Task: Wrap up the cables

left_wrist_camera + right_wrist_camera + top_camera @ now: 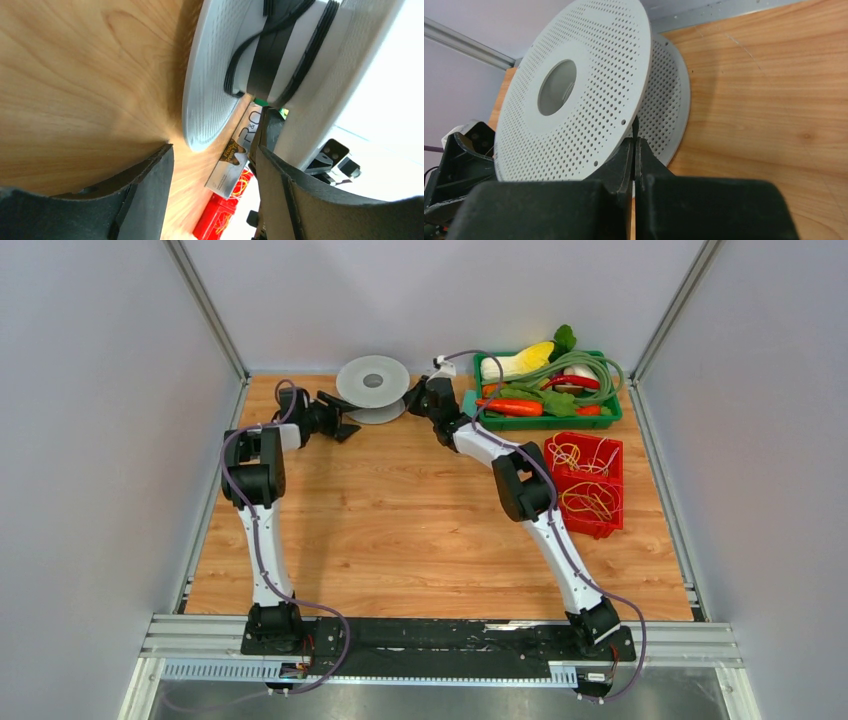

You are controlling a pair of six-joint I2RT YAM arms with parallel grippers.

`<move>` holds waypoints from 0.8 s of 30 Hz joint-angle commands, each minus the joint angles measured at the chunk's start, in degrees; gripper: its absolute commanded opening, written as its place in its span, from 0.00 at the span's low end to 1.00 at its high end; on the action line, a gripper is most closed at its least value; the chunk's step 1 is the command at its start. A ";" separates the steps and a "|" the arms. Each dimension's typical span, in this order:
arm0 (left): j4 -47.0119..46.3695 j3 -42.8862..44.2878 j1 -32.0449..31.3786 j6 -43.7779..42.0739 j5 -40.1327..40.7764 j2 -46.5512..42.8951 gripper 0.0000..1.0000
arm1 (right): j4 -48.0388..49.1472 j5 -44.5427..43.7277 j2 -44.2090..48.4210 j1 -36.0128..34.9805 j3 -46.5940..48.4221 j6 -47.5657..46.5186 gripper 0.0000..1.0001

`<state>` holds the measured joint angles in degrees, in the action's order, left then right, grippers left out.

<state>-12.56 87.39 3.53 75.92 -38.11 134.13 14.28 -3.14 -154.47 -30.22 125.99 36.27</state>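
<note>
A grey spool (372,380) with two perforated flanges stands at the back of the table. The thin black cable (280,50) is wound in several turns around its hub, seen between the flanges in the left wrist view. My left gripper (345,420) is open and empty just left of the spool, its jaws well apart (212,175). My right gripper (415,398) is at the spool's right side. In the right wrist view it (634,142) is shut on a short end of the black cable (635,127) that runs up between the flanges (574,95).
A green tray (548,420) with toy vegetables and a green coiled hose sits at the back right. A red bin (588,480) of yellow rubber bands lies in front of it. A printed packet (235,155) shows beyond the spool in the left wrist view.
</note>
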 commanded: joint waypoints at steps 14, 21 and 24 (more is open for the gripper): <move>-4.67 -13.92 0.07 -1.56 -0.56 -14.85 0.71 | -2.24 2.17 2.50 0.69 -2.06 7.06 0.24; -2.13 -17.08 0.07 -4.45 -0.48 -21.61 0.73 | -6.19 0.76 9.44 1.04 -7.86 5.65 0.50; 1.38 -17.78 0.07 -8.23 0.31 -26.53 0.73 | -7.08 1.46 14.27 1.21 -12.25 4.34 0.60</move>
<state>-13.96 70.30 3.51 73.38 -38.41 115.70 9.02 -1.08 -149.47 -29.43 117.73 42.59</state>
